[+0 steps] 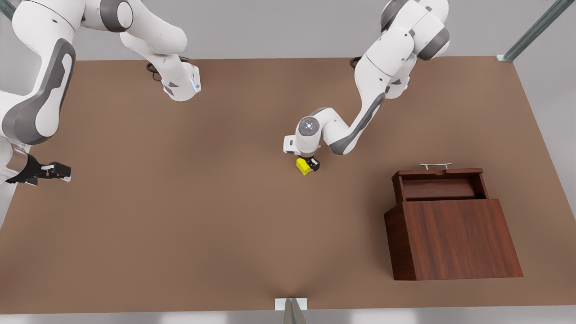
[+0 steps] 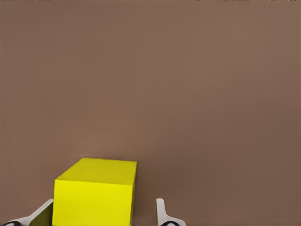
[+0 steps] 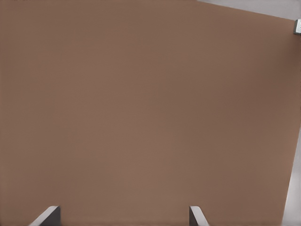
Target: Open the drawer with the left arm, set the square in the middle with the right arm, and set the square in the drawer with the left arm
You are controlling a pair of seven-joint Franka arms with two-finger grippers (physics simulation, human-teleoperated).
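Square (image 2: 94, 195) is framed by the spread left gripper (image 1: 309, 165) at mid-table, fingers (image 2: 161, 213) not closed on it. Drawer (image 1: 438, 184) is pulled open. Right gripper (image 1: 56, 172) is parked unclenched at table's edge.

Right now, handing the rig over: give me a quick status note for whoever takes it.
Left hand: down at the yellow cube in the middle of the table, fingers either side of it with a gap on one side, so no firm grip yet.
Right hand: open, waiting at the table edge on the front view's left.
Drawer: pulled open and bare inside, in the wooden box on the front view's right.
Done: drawer opened, cube placed mid-table.
Left: grip the cube, carry it to the drawer, drop it in.
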